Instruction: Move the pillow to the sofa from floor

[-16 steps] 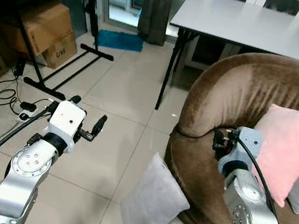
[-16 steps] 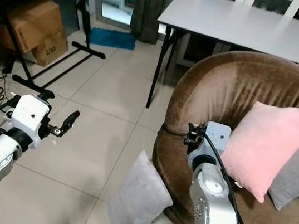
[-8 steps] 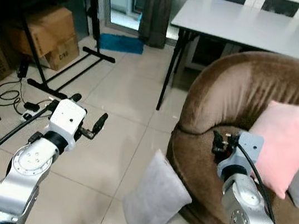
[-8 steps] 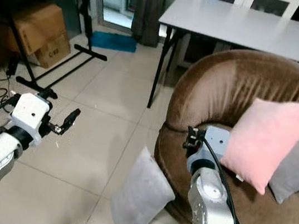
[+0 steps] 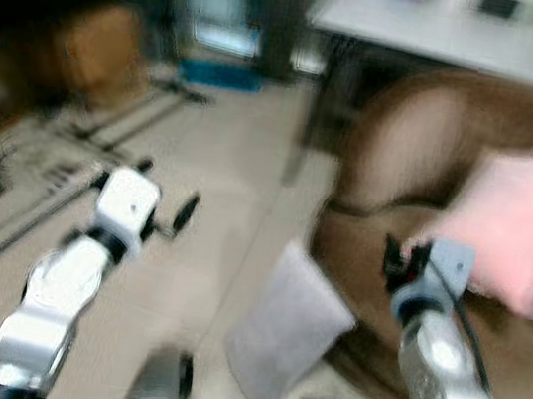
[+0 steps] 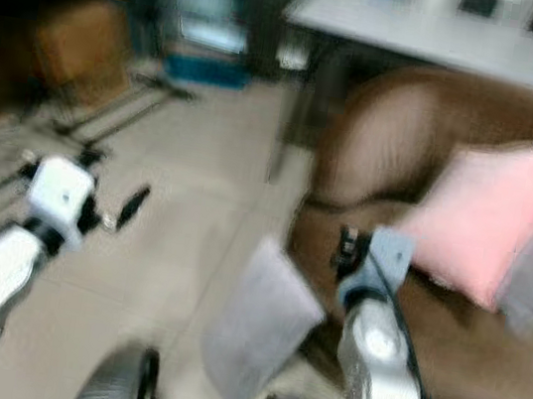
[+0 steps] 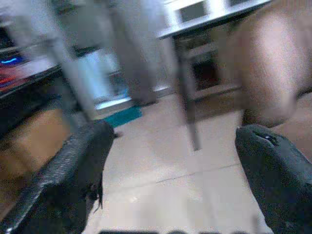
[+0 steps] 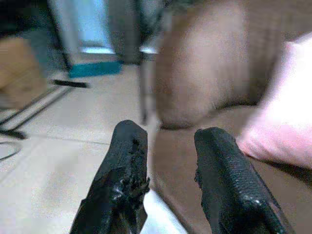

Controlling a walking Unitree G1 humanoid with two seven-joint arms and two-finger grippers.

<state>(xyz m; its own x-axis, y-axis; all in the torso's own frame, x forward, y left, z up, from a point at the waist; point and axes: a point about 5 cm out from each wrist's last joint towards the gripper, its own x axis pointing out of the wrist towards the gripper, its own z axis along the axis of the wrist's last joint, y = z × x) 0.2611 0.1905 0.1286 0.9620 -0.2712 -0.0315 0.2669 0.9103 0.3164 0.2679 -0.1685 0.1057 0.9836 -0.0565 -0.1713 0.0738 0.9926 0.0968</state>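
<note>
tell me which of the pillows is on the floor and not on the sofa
The grey pillow leaning against the front of the brown sofa stands on the floor tiles. The pink pillow rests up on the sofa seat.

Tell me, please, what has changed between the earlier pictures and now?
The camera has moved: the head views are now blurred and tipped lower, bringing the robot's feet into view. Nothing was grasped or released. The grey pillow still leans on the floor against the brown sofa, and the left pincer and right pincer remain raised, empty.
</note>
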